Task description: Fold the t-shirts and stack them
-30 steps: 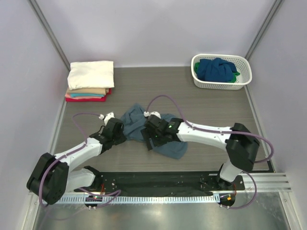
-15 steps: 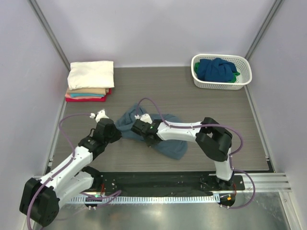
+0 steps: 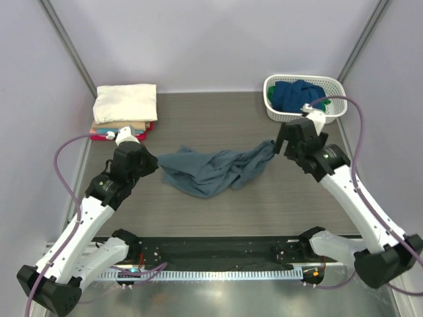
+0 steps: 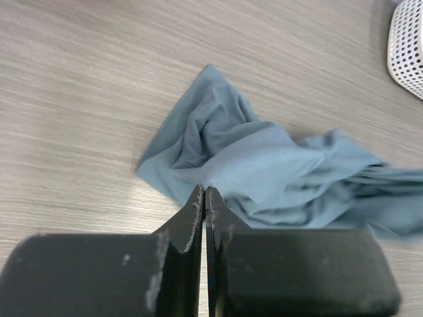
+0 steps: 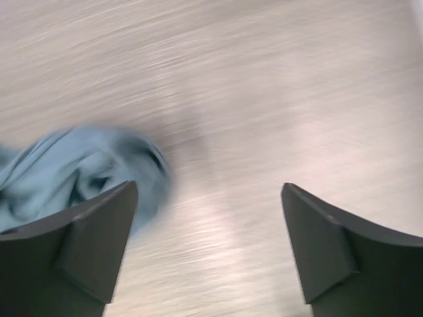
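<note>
A slate grey-blue t-shirt (image 3: 211, 173) lies crumpled and stretched sideways across the middle of the table. My left gripper (image 3: 154, 165) is shut on its left edge; in the left wrist view the closed tips (image 4: 205, 190) pinch the cloth (image 4: 277, 165). My right gripper (image 3: 279, 142) is open and empty by the shirt's right end; in the right wrist view the gripper (image 5: 208, 188) has its jaws wide apart over bare table, and the blurred cloth (image 5: 73, 165) is beside the left finger. A stack of folded t-shirts (image 3: 125, 102), cream on top, sits at the back left.
A white lattice basket (image 3: 337, 109) at the back right holds a dark blue t-shirt (image 3: 297, 94) and a green one (image 3: 324, 105); its corner shows in the left wrist view (image 4: 410, 46). Walls close in the table on three sides.
My right gripper swung from the shirt's middle to the right and back, pulling the cloth out, and is open now. My left gripper rose with the shirt's edge.
</note>
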Robot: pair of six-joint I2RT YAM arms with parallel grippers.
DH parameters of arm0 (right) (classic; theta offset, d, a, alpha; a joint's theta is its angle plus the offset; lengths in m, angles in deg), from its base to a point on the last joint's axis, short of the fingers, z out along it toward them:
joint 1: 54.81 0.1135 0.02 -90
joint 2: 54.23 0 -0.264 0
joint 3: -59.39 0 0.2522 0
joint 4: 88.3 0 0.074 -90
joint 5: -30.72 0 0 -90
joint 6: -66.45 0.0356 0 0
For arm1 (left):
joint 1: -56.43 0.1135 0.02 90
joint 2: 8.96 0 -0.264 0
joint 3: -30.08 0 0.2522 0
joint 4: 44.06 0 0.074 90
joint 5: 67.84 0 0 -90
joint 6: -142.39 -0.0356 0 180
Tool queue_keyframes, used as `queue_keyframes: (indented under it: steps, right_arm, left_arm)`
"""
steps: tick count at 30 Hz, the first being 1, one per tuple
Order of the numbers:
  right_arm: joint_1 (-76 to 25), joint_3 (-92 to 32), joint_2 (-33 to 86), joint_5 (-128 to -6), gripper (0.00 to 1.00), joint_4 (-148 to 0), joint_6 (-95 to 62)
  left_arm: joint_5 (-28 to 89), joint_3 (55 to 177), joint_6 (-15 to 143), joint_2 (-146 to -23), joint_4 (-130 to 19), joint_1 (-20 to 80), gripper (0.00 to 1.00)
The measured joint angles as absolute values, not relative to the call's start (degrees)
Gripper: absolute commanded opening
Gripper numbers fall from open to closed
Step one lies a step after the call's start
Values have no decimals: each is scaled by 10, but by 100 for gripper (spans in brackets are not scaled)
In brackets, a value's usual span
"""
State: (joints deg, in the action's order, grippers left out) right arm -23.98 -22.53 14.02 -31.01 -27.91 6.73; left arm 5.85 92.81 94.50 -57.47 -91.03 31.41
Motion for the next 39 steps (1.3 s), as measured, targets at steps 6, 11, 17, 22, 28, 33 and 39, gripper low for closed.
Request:
queue_keyframes:
  steps: [6,11,17,22,28,33,39]
  right_arm:
    - [-329,-158,100,-328,99,-250,46]
    - [-330,-116,136,-409,100,-259,35]
    - [-337,-128,218,-465,100,-324,24]
    - [-408,-140,331,-501,90,-393,20]
    - [-424,-141,356,-560,78,-437,28]
    - [-312,-81,303,-593,75,-476,58]
    - [-267,-9,293,-610,72,-486,82]
  left_arm:
    - [59,953,922,-600,-946,317,1]
    - [60,953,899,-608,-969,318,1]
    - [66,951,876,-608,-972,322,0]
    - [68,950,865,-611,-972,328,0]
    - [68,948,851,-611,-971,337,0]
    - [83,941,849,-620,-970,355,0]
    - [122,940,849,-632,-958,397,0]
